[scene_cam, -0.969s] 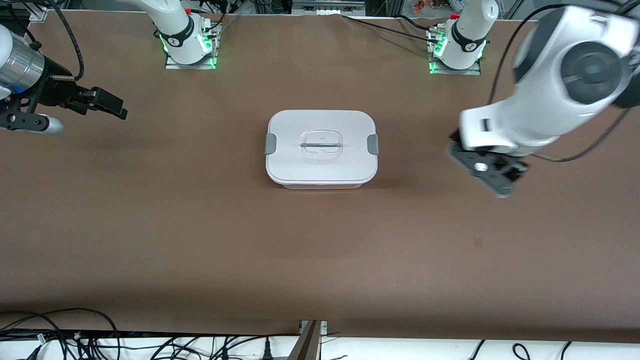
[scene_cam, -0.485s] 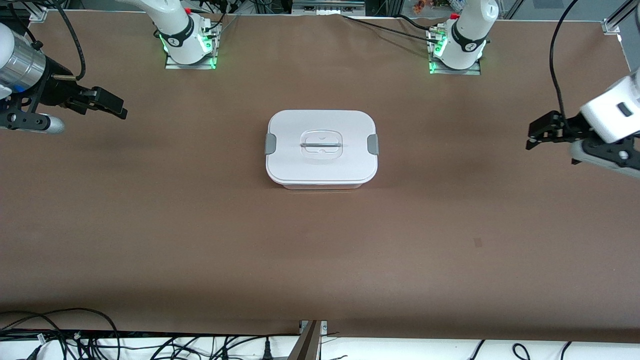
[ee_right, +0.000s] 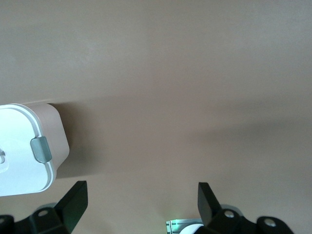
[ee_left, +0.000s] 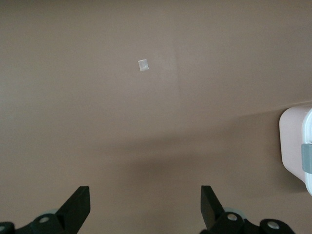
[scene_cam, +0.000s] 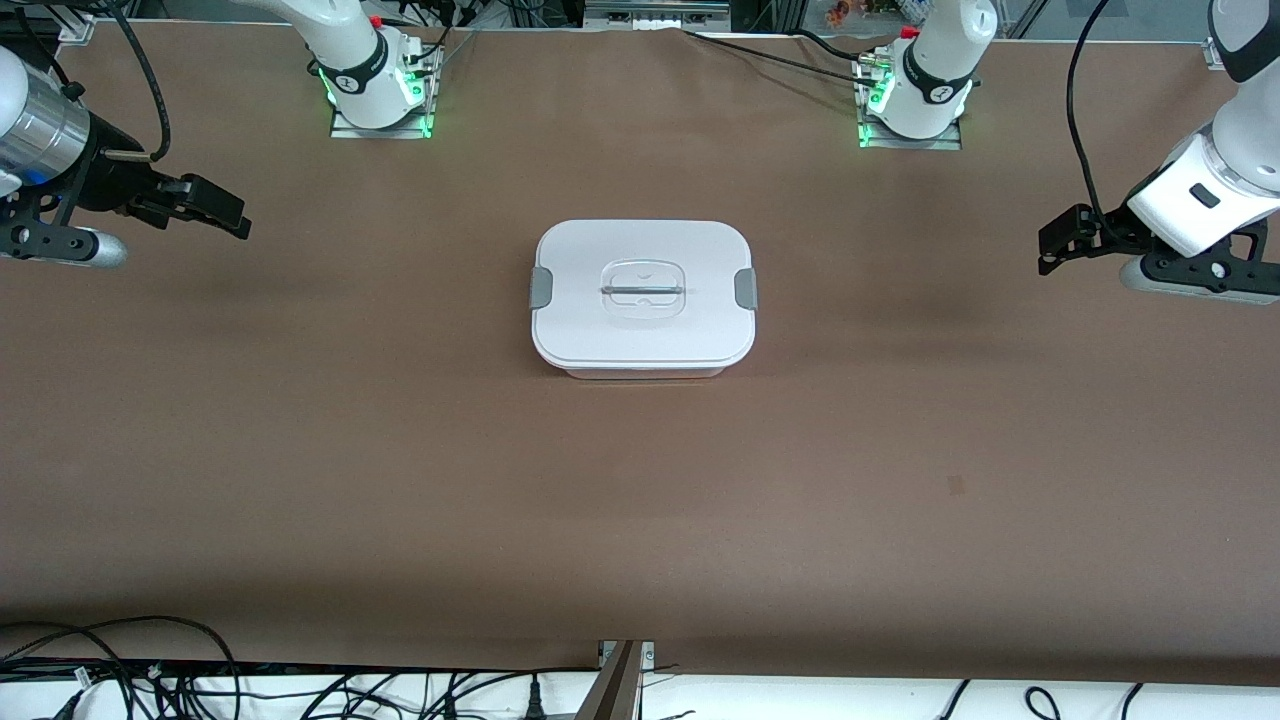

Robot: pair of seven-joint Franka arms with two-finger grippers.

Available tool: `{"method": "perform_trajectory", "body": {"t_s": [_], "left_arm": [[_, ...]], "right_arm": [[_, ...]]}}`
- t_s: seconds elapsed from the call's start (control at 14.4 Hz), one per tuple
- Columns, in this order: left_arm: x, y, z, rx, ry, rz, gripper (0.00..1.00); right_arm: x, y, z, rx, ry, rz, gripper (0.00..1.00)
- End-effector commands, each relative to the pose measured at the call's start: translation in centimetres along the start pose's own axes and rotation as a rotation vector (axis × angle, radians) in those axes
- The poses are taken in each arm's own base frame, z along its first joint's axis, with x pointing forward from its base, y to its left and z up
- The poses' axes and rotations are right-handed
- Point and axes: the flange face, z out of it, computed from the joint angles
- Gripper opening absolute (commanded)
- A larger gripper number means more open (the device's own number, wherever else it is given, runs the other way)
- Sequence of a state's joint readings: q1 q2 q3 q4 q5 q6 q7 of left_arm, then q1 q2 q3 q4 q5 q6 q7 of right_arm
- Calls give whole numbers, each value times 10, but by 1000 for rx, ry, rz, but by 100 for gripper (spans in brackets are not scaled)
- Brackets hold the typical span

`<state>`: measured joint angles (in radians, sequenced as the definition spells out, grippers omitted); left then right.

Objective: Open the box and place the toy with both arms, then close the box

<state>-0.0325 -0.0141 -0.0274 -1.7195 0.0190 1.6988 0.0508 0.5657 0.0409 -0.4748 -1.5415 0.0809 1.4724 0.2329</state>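
Observation:
The box (scene_cam: 643, 298) stands in the middle of the table with its white lid on, a grey clip (scene_cam: 745, 289) at each end and a clear recessed handle on top. Its pink wall and one clip show in the left wrist view (ee_left: 297, 148) and the right wrist view (ee_right: 29, 148). My left gripper (scene_cam: 1055, 240) is open and empty over the table at the left arm's end. My right gripper (scene_cam: 225, 212) is open and empty over the table at the right arm's end. The toy is out of view.
The two arm bases (scene_cam: 375, 85) stand along the table's edge farthest from the front camera. A small pale square mark (ee_left: 143, 65) lies on the brown table. Cables (scene_cam: 150, 670) hang along the table's edge nearest the front camera.
The left arm has swung away from beside the box out to its end of the table, and its gripper now points down at the table. The right arm has barely moved.

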Motion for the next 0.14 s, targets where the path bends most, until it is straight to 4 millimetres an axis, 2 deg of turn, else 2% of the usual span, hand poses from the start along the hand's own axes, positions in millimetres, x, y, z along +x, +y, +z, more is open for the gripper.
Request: {"method": "perform_trajectory", "body": {"t_s": [0.0, 0.07], "left_arm": [[-1, -1, 0, -1, 19, -16, 100], [-1, 0, 0, -3, 18, -16, 100]], "right_arm": [[-8, 2, -6, -6, 10, 6, 100], [-8, 2, -5, -6, 8, 6, 100]]}}
